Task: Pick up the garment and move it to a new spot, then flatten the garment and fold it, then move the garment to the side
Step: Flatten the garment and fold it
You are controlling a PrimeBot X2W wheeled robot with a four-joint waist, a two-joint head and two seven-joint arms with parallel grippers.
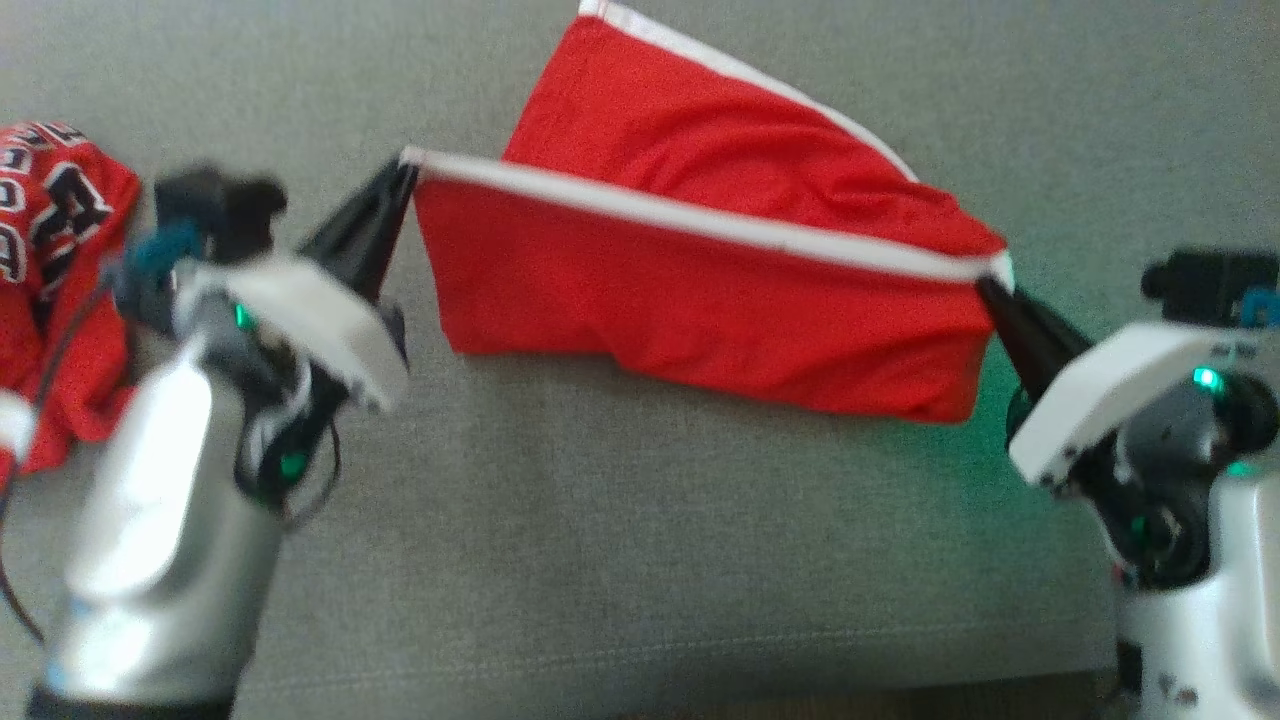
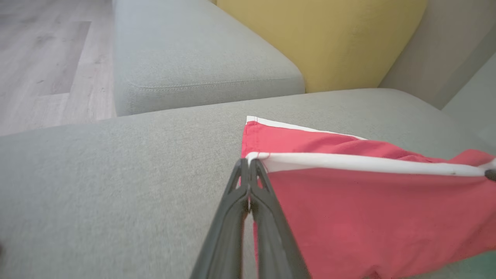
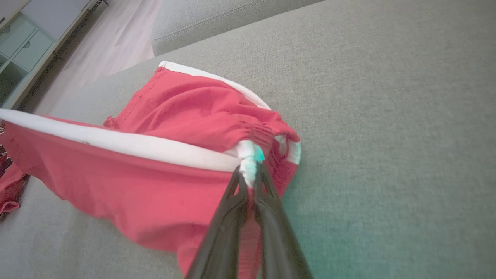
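The garment (image 1: 700, 290) is red cloth with a white trim band, stretched between my two grippers above a grey sofa seat. My left gripper (image 1: 405, 170) is shut on its left white-trimmed corner, seen close up in the left wrist view (image 2: 249, 162). My right gripper (image 1: 990, 282) is shut on the opposite bunched white corner (image 3: 250, 168). A front panel hangs down from the taut trim (image 2: 368, 162). The rear part (image 3: 193, 104) trails on the cushion behind it.
A second red jersey (image 1: 60, 260) with black and white lettering lies crumpled at the far left of the seat. A yellow cushion (image 2: 321, 38) leans at the sofa back. Another grey seat section (image 2: 193, 58) and wooden floor (image 2: 46, 58) lie beyond.
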